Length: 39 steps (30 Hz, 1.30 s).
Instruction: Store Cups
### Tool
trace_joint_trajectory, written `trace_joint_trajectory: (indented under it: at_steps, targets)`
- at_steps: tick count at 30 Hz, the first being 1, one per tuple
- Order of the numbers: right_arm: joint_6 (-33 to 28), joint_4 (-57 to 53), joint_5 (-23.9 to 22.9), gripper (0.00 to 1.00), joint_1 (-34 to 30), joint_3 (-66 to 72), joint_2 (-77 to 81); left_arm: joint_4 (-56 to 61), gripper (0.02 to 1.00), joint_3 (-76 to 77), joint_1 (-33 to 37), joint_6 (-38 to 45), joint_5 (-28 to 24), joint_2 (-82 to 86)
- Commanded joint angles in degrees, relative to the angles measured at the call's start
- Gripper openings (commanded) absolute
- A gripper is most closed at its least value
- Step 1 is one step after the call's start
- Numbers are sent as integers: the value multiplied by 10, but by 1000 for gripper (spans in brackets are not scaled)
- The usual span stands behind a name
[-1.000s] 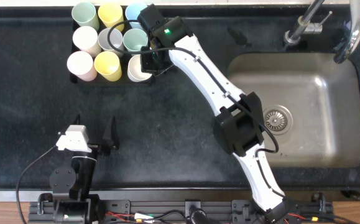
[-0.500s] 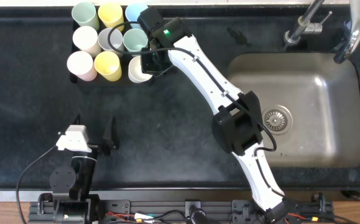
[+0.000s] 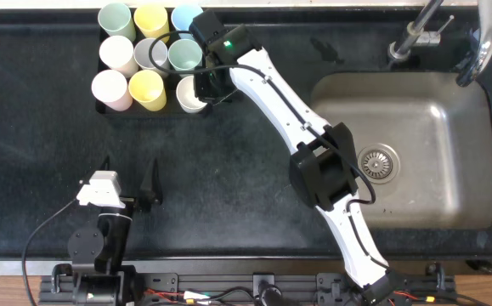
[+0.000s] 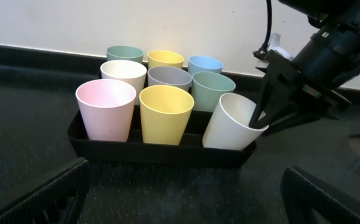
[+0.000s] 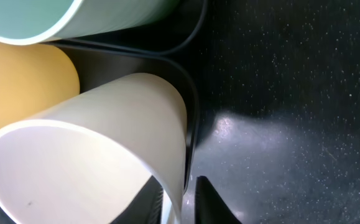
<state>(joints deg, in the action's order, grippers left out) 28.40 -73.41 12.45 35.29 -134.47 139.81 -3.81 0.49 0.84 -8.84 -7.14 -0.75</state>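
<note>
Bright, even overhead light; glare on countertop (image 5: 229, 127); white cup (image 5: 92, 143) softly blurred up close

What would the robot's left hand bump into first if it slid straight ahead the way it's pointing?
Most likely the front wall of the black tray, with the yellow cup just behind it. The counter between the left hand and tray looks free, though depth is unclear.

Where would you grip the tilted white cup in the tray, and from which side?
Pinch the rim of the white cup on its outward-leaning side, one finger inside, as the right hand does. Its mouth tips away from the tray, and the yellow cup and green cup crowd the other sides.
</note>
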Motion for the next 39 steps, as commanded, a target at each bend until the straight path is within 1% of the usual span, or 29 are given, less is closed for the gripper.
trace_joint_trajectory:
  at_steps: [1,6,9,11,15,18,21,26,29,32,35,39]
  targets:
    - [-28,5,-3,303,-1,-7,6,-2,1000,0,2,-2,-7,6]
    - [-89,15,4,448,0,-26,-15,-2,1000,0,2,-2,-7,6]
    - [-113,15,-5,540,-3,-37,-38,-2,998,0,2,-2,-7,6]
    - [-130,15,-8,619,-5,-41,-55,-2,998,0,2,-2,-7,6]
    - [-166,4,-37,737,-17,-41,-101,-2,998,0,2,-2,-7,6]
    - [-202,-23,-61,877,-35,-41,-131,-2,1000,0,2,-2,-7,6]
    - [-219,-49,-92,996,-65,-40,-162,-2,1000,0,2,-2,-7,6]
    - [-251,-54,-125,998,-125,-23,-224,-2,998,0,2,-2,-7,6]
    - [-275,-39,-140,996,-160,11,-273,-2,998,0,2,-2,-7,6]
    - [-287,-9,-140,998,-196,80,-332,-2,1000,0,2,-2,-7,6]
    - [-287,37,-134,998,-227,190,-408,-2,1000,0,2,-2,-7,6]
    - [-287,113,-134,993,-234,344,-507,-2,1000,0,2,-2,-7,6]
